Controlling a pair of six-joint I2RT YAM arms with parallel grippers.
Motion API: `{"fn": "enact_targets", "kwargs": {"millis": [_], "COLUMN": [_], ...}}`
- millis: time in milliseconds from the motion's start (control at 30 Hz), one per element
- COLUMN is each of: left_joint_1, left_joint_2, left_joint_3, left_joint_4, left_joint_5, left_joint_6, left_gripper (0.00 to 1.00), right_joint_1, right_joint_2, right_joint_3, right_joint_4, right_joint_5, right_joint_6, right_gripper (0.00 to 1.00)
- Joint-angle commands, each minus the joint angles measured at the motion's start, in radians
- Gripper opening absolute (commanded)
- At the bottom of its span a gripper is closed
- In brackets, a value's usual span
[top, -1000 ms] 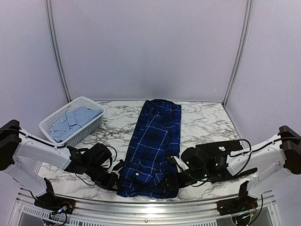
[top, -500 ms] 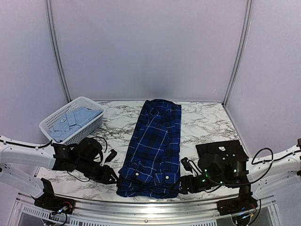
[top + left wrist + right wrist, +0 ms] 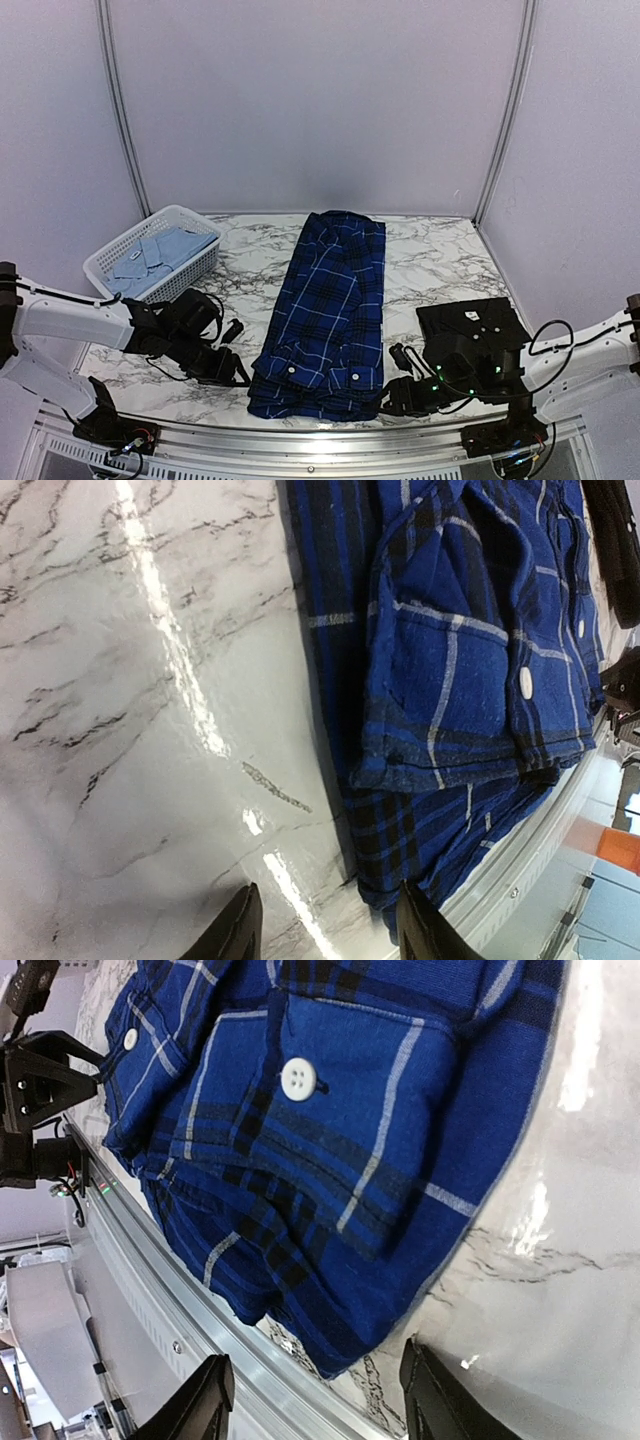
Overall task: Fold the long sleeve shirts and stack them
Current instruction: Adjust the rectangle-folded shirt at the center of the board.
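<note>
Folding stands at the lengthwise stage. On the marble table (image 3: 440,250), the plaid shirt (image 3: 335,290) lies as a long narrow strip with its buttoned cuffs at the near end. Left of the plaid shirt stands the white basket (image 3: 100,265), which holds the pale blue shirt (image 3: 165,248). Right of the plaid shirt rests the black shirt (image 3: 470,322), folded flat. The left gripper (image 3: 325,910) sits just beside the near-left corner, jaws apart and holding nothing. The right gripper (image 3: 315,1365) faces the near-right corner, jaws apart and empty. The next move is probably to pinch both near corners together and carry them toward the far end, keeping the cuffs tucked.
</note>
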State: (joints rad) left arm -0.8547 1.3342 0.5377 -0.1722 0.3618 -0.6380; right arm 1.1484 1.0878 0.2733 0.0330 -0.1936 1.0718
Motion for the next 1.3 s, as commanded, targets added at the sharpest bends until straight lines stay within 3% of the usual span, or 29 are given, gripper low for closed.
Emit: {"fn": "enact_targets", "kwargs": {"millis": [0,267,400,800,1267], "left_joint_1": [0.014,0.02,0.019,-0.017,-0.115], "left_joint_2": [0.034,0.04,0.058,0.14,0.193], "left_joint_3": [0.028,0.043,0.036,0.014,0.049], "left_joint_4": [0.041,0.047,0.059,0.15,0.263], "left_joint_5": [0.038,0.002,0.052,0.115,0.145], "left_joint_6": [0.037,0.054,0.072,0.03,-0.066], "left_gripper": [0.48,0.39,0.45,0.44,0.15], "right_joint_1": [-0.05,-0.109,-0.114,-0.116,-0.157], "right_joint_2": [-0.004,0.008,0.032,0.079,-0.104], "right_joint_3": [-0.035,-0.043,-0.042,-0.052,-0.086], "right_joint_4": [0.048,0.061,0.084,0.14,0.012], "right_joint_5": [-0.039,-0.081,-0.104,-0.086,-0.032], "right_joint_6": [0.023,-0.002,-0.006,0.049,0.079], "right_gripper": [0.57,0.57,0.57,0.52,0.48]}}
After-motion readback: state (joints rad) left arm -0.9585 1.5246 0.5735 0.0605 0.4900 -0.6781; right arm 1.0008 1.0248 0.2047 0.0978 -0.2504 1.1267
